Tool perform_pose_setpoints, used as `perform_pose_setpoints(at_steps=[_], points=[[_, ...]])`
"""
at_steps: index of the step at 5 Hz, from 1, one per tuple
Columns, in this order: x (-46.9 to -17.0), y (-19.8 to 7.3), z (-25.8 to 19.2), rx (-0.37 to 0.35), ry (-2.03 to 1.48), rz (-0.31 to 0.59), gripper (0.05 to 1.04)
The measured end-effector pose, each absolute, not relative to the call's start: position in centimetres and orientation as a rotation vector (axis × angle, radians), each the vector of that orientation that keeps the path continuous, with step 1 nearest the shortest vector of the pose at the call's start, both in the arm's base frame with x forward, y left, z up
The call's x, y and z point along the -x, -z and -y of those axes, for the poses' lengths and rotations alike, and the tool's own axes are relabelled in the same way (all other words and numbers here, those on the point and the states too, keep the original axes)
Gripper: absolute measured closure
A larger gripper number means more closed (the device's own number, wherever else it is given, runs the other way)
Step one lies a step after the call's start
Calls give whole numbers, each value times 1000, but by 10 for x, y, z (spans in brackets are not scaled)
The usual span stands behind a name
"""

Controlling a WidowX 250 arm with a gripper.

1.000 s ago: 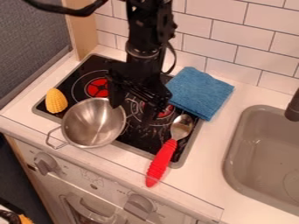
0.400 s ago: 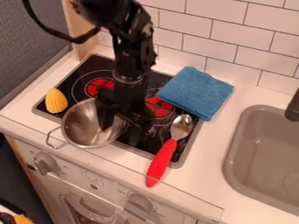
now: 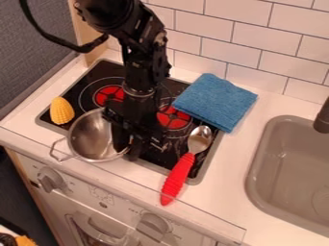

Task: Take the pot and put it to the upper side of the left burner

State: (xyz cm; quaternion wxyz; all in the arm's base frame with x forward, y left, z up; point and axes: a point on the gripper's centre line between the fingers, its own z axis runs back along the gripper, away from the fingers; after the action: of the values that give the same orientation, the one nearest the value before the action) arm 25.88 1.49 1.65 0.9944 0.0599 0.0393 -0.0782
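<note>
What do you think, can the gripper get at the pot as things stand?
Yes, most likely: the gripper is down at the pot's rim, on the side opposite the wire handle. The corn and spoon lie to either side, seemingly out of the way.

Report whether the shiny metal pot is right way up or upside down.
Right way up: the shiny metal pot has its open mouth facing upward, and its hollow inside shows.
</note>
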Motion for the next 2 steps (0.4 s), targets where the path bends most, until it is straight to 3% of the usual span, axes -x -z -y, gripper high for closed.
perform_pose_setpoints(at_steps=[1, 2], points=[[-257, -31, -10, -121, 161, -43, 935], [-260, -49, -2, -102, 167, -5, 1008]])
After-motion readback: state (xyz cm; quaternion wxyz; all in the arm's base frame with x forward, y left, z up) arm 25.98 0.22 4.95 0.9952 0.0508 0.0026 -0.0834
